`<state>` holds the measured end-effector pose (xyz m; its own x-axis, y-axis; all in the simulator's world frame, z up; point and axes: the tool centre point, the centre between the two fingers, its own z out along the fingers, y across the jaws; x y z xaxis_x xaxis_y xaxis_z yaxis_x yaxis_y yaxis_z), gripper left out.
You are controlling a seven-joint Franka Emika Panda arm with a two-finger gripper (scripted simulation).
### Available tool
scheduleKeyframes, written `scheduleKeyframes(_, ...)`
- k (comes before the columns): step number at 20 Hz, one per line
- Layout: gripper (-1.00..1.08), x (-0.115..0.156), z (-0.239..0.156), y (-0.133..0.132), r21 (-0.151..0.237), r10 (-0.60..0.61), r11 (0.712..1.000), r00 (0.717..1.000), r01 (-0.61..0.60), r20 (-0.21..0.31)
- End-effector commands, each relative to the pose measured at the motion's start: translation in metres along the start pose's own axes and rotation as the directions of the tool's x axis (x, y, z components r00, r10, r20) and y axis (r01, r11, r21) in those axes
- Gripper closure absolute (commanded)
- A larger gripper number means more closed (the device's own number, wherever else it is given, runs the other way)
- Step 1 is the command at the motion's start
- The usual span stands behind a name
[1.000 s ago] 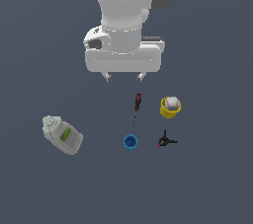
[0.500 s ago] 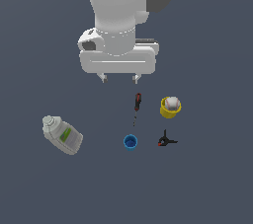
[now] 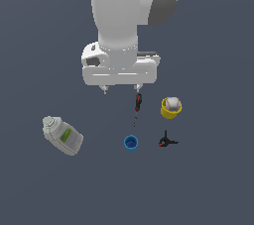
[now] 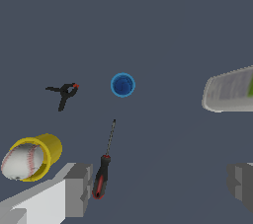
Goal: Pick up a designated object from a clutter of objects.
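blue cup (image 3: 131,142) sits upright on the floor, mouth up, alone in a bare patch. nothing touching it. in the wrist view it's the blue ring (image 4: 122,84) mid-frame.

neighbours: screwdriver (image 3: 138,102) lies just past it, shaft tip pointing at the cup but apart from it. black clamp (image 3: 167,141) near, on the exterior view's right. yellow cup (image 3: 171,108) with the baseball (image 3: 172,103) in it, further right and back. bottle (image 3: 62,136) standing upright, well apart on the exterior view's left.

gripper (image 3: 120,89) is high, empty, jaws spread wide. it hangs over the screwdriver handle end, not over the cup.

step in hand, as i read it: approach, nothing grasped yet.

to do it well:
- centre over the cup before dropping; it's off-centre between the fingers in the wrist view
- keep the jaws wide, straddle the rim or pinch one wall
- line the fingers so neither lands on the screwdriver tip
- close slow, the cup looks light and may skid or tip
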<state>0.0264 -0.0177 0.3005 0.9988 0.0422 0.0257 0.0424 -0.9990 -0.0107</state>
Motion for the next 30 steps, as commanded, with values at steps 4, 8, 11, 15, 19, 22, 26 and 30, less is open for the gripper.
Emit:
scheduleKeyframes(4, -0.92, 0.019, 0.032, -0.003, -0.008, -0.114, 0.993, 0.993, 0.114, 0.007)
scheduleKeyframes(8, -0.92, 0.037, 0.066, -0.007, -0.012, -0.226, 0.974, 0.974, 0.226, 0.014)
scheduleKeyframes(11, -0.92, 0.049, 0.095, -0.011, -0.012, -0.315, 0.949, 0.949, 0.316, 0.019)
scheduleKeyframes(15, -0.92, 0.062, 0.134, -0.016, -0.008, -0.425, 0.905, 0.905, 0.426, 0.024)
scheduleKeyframes(19, -0.92, 0.07, 0.166, -0.022, -0.003, -0.509, 0.861, 0.86, 0.509, 0.027)
scheduleKeyframes(22, -0.92, 0.074, 0.185, -0.025, 0.001, -0.555, 0.832, 0.831, 0.555, 0.027)
scheduleKeyframes(26, -0.92, 0.077, 0.202, -0.028, 0.005, -0.596, 0.803, 0.802, 0.596, 0.027)
scheduleKeyframes(30, -0.92, 0.078, 0.211, -0.029, 0.007, -0.616, 0.788, 0.787, 0.616, 0.027)
